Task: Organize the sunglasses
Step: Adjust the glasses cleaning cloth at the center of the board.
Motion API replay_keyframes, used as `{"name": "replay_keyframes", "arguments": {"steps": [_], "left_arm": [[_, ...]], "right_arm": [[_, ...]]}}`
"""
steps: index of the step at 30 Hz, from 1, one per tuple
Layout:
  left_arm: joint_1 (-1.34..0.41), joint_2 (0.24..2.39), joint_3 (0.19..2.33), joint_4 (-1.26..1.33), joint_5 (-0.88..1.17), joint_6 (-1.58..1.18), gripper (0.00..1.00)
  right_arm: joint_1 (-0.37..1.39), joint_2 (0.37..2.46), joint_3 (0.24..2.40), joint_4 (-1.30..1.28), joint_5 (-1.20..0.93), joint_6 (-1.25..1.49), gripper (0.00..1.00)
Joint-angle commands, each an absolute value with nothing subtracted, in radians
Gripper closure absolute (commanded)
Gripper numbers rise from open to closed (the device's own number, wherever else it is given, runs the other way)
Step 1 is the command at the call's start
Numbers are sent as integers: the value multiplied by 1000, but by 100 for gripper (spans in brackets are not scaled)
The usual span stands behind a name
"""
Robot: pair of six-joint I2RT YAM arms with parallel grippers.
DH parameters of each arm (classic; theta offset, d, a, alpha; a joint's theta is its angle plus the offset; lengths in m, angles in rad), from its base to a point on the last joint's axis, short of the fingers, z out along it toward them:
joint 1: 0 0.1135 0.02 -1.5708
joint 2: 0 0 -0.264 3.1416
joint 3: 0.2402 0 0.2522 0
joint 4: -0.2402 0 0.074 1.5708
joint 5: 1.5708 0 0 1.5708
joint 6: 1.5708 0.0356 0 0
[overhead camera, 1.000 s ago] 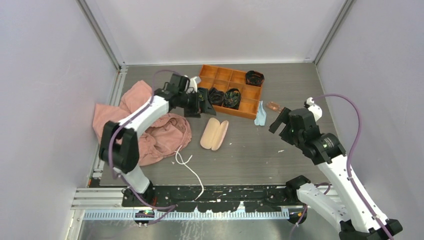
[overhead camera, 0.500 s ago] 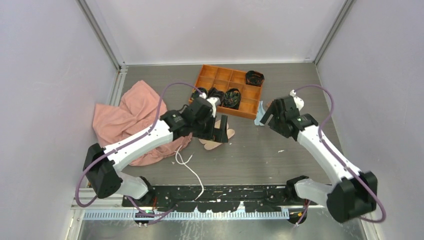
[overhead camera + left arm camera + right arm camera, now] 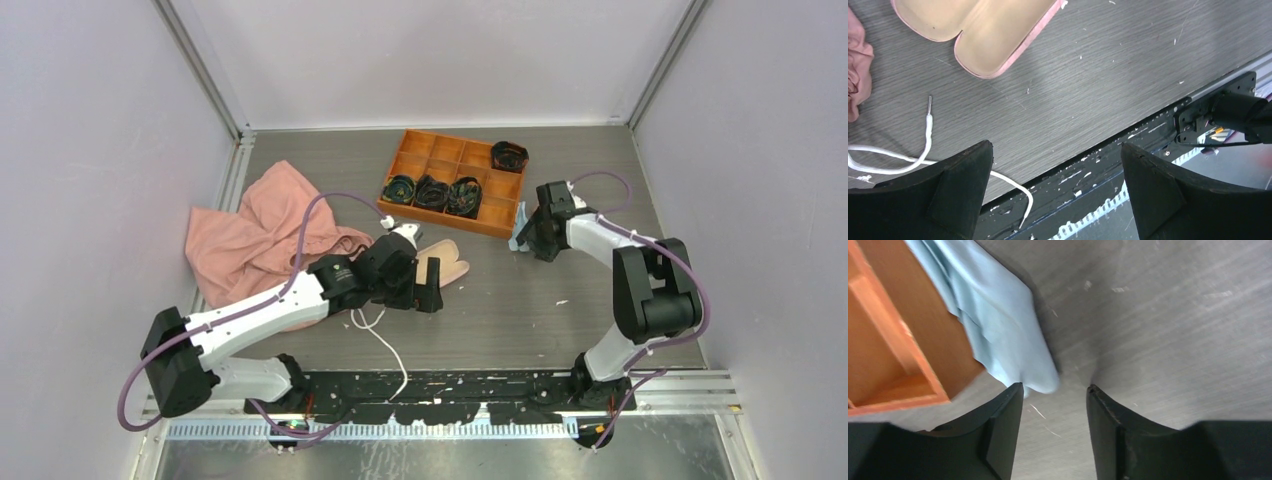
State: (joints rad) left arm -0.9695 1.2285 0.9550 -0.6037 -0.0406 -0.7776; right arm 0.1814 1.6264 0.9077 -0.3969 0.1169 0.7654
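The sunglasses are hidden in every view; my right arm covers the spot beside the tray. My right gripper (image 3: 528, 238) (image 3: 1054, 389) is open and empty, low over the table, its jaws just short of the corner of a light blue cloth (image 3: 998, 325) that leans on the orange tray (image 3: 888, 340). The cloth also shows in the top view (image 3: 516, 241). The pink hard case (image 3: 446, 265) (image 3: 983, 35) lies open on the table. My left gripper (image 3: 428, 295) (image 3: 1055, 150) is wide open and empty, just in front of the case.
The orange divided tray (image 3: 440, 156) at the back holds dark coiled items. A pink garment (image 3: 250, 235) lies at the left. A white cord (image 3: 380, 340) (image 3: 923, 150) runs from it over the table's near edge.
My left gripper has pulled back from the tray, over the case, toward the near edge. My right gripper has swung left and down to the blue cloth, covering the sunglasses.
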Motion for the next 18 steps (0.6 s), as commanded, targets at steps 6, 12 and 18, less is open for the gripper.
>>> {"name": "replay_keyframes", "arguments": {"steps": [6, 12, 18], "left_arm": [[-972, 1191, 941, -557, -96, -830, 0], [-972, 1210, 946, -534, -80, -809, 0], [-973, 1227, 953, -506, -49, -794, 0]], "right_arm": [[175, 1635, 921, -295, 116, 773, 75], [172, 1534, 862, -346, 133, 740, 99], [171, 1247, 695, -466, 146, 784, 99]]}}
